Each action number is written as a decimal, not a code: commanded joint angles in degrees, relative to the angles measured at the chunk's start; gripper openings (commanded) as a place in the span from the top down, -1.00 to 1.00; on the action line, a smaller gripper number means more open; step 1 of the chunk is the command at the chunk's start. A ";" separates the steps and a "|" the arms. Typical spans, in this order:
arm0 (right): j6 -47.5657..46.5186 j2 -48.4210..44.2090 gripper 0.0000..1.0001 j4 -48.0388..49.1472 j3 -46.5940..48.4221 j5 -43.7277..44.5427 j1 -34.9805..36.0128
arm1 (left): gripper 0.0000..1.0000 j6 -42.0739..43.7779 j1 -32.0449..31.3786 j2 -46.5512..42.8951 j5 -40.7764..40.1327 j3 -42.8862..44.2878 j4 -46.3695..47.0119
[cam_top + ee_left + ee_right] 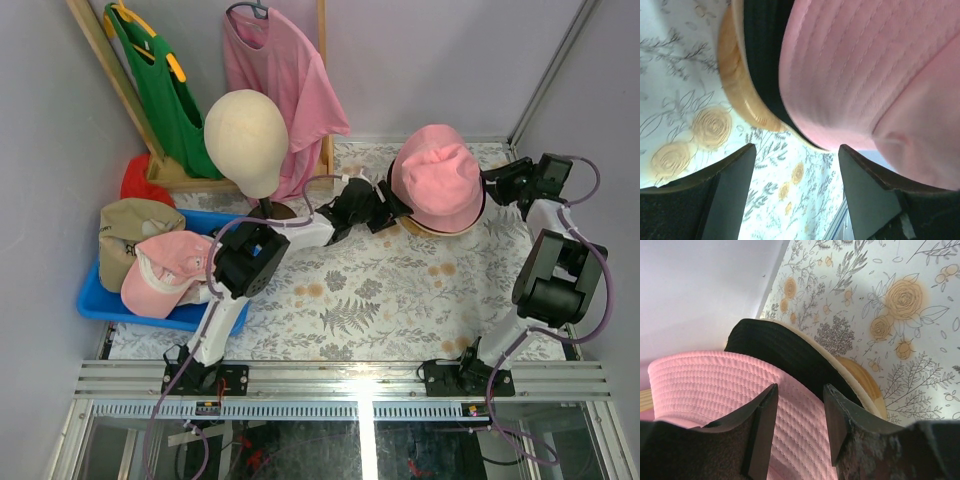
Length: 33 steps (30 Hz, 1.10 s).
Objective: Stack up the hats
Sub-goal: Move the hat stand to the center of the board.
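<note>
Pink bucket hat [437,172] sits between left gripper [797,150] and right gripper [799,389], both spread empty.

mannequin head [247,140], pink shirt [283,72] — blue bin [92,298]

Pale lilac walls [450,60]; floral tablecloth [380,300]; wooden rack [105,65] at back-left; metal rail [340,378] along near edge.

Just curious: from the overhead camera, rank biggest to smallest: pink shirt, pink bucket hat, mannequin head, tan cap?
1. pink shirt
2. pink bucket hat and mannequin head: about alike; the head stands nearer the camera.
3. tan cap, partly covered by the pink cap.
</note>
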 commanded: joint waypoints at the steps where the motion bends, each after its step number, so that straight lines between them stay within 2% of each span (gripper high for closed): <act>1: -3.32 -3.70 0.04 -3.32 3.24 2.92 0.60 | -0.33 0.00 0.40 -6.89 -1.20 -5.60 5.54; 10: -5.57 -12.80 0.03 -8.86 3.69 6.96 0.51 | -0.36 4.54 0.64 -16.56 -6.06 -10.82 -0.20; 16: -6.85 -21.51 0.02 -11.52 -1.05 7.35 0.47 | -0.40 4.92 2.06 -20.41 -9.74 -13.14 -1.46; 26: -7.16 -38.85 0.02 -13.51 -18.38 5.55 1.80 | -0.48 4.71 3.45 -17.54 -11.08 -7.45 0.70; 33: -6.02 -42.07 0.03 -10.99 -20.51 3.77 4.00 | -0.51 2.02 3.89 -13.85 -12.01 -4.51 5.77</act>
